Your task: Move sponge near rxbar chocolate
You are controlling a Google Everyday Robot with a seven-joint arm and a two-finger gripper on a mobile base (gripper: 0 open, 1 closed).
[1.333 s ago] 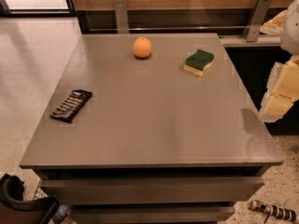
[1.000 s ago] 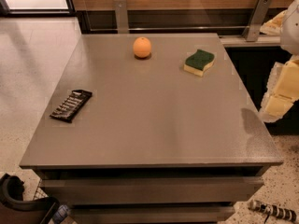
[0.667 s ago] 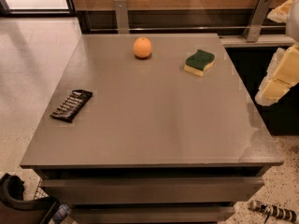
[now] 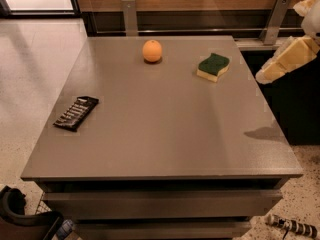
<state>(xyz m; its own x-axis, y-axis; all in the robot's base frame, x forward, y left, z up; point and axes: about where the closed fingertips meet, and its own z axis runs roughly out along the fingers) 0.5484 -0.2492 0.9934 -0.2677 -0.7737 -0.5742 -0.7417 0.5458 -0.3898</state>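
Claw (image 4: 286, 60): pale cream, at the right edge of the camera view, raised off the table's (image 4: 165, 134) right side; whether it is wide or narrow I cannot tell.
Change: claw has moved sideways from a second ago; its shadow (image 4: 265, 133) lies on the table's right edge.
Sponge (image 4: 213, 66): green side up, back right of the table, unmoved.
Rxbar chocolate (image 4: 76, 113): flat by the left edge, well apart from the sponge, unmoved.
Orange (image 4: 152, 50): back middle, unmoved.

The arm (image 4: 294, 53) comes in from the right border of the view, and its cream-coloured segment slants down toward the left. The tool (image 4: 264, 75) is at its lower end and hangs in the air beside the right edge of the table (image 4: 165, 134).
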